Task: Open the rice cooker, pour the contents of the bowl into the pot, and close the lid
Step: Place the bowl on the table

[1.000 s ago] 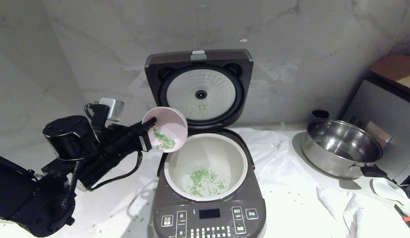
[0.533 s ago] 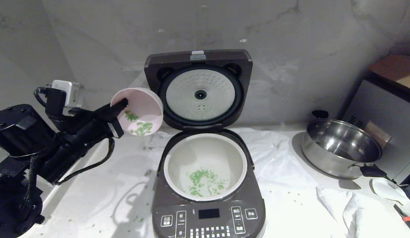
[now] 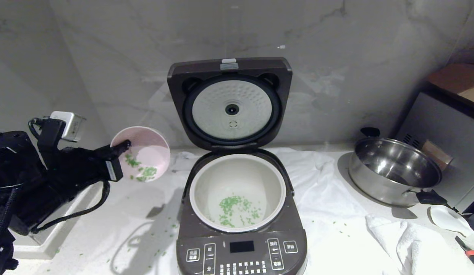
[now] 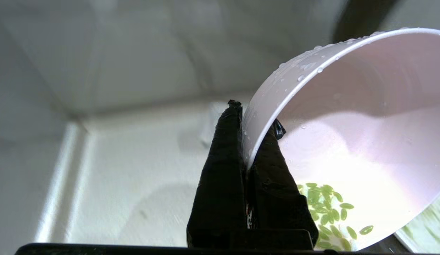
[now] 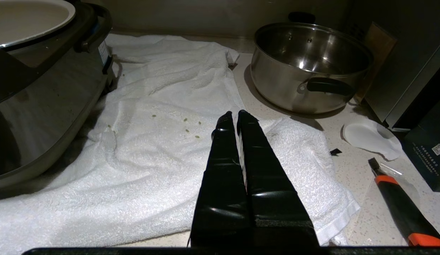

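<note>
My left claw (image 3: 124,147), clamped on the rim of the bowl (image 3: 143,152), has swung it from over the pot (image 3: 237,191) to the pot's 10 o'clock, above the counter (image 3: 107,225). The pour looks incomplete: green bits (image 3: 141,172) cling to the wet, smooth pink wall. The lid (image 3: 230,101) stands open, dimpled plate showing. My right claw (image 5: 234,115) idles, pinched together, above a towel (image 5: 152,148).

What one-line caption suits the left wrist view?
Left gripper pinches the pink bowl by its rim, green bits clinging inside.
</note>
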Controlling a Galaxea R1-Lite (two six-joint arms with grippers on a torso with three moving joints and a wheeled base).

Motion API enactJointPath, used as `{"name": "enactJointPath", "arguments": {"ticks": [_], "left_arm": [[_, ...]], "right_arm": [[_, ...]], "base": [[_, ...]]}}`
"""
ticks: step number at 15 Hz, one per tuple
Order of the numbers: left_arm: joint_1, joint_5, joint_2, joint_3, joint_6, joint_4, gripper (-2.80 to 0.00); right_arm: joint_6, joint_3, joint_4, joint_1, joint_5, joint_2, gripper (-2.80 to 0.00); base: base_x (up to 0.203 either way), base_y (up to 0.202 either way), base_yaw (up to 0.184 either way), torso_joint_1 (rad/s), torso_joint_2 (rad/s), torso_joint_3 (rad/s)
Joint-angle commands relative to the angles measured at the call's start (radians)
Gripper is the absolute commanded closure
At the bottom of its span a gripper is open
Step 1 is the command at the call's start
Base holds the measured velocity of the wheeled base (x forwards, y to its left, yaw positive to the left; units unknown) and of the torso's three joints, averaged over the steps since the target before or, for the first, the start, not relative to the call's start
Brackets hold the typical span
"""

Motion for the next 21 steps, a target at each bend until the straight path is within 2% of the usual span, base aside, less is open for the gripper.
{"name": "enactJointPath", "arguments": {"ticks": [1, 4, 6, 8, 9, 11, 13, 15, 16, 18, 21], "left_arm": [[-0.008, 0.006, -0.024, -0.021, -0.003, 0.099, 0.0], [0.044, 0.006, -0.06, -0.089, -0.043, 0.372, 0.0], [0.1, -0.001, -0.093, -0.163, -0.078, 0.631, 0.0], [0.159, -0.007, -0.106, -0.247, -0.089, 0.937, 0.0], [0.195, -0.028, -0.104, -0.289, -0.091, 1.089, 0.0], [0.314, -0.138, -0.092, -0.354, -0.089, 1.293, 0.0], [0.384, -0.188, -0.051, -0.355, -0.061, 1.359, 0.0], [0.417, -0.178, -0.032, -0.28, 0.025, 1.367, 0.0], [0.435, -0.148, -0.023, -0.245, 0.072, 1.367, 0.0], [0.458, -0.09, 0.032, -0.226, 0.092, 1.366, 0.0], [0.49, -0.07, 0.125, -0.234, 0.091, 1.365, 0.0]], "right_arm": [[-0.001, 0.0, 0.0, 0.0, 0.001, 0.0, 0.0], [-0.001, 0.0, 0.0, 0.0, 0.001, 0.0, 0.0], [-0.001, 0.0, 0.0, 0.0, 0.001, 0.0, 0.0], [-0.001, 0.0, 0.0, 0.0, 0.001, 0.0, 0.0], [-0.001, 0.0, 0.0, 0.0, 0.001, 0.0, 0.0], [-0.001, 0.0, 0.0, 0.0, 0.001, 0.0, 0.0], [-0.001, 0.0, 0.0, 0.0, 0.001, 0.001, 0.0], [-0.001, 0.0, 0.0, 0.0, 0.001, 0.0, 0.0], [-0.001, 0.0, 0.0, 0.0, 0.001, 0.0, 0.0], [-0.001, 0.0, 0.001, 0.0, 0.001, 0.0, 0.0], [-0.001, 0.0, 0.0, 0.0, 0.001, 0.001, 0.0]], "base": [[0.0, 0.0, 0.0, 0.0, 0.0, 0.0], [0.0, 0.0, 0.0, 0.0, 0.0, 0.0], [0.0, 0.0, 0.0, 0.0, 0.0, 0.0], [0.0, 0.0, 0.0, 0.0, 0.0, 0.0], [0.0, 0.0, 0.0, 0.0, 0.0, 0.0], [0.0, 0.0, 0.0, 0.0, 0.0, 0.0], [0.0, 0.0, 0.0, 0.0, 0.0, 0.0], [0.0, 0.0, 0.0, 0.0, 0.0, 0.0], [0.0, 0.0, 0.0, 0.0, 0.0, 0.0], [0.0, 0.0, 0.0, 0.0, 0.0, 0.0], [0.0, 0.0, 0.0, 0.0, 0.0, 0.0]]}}
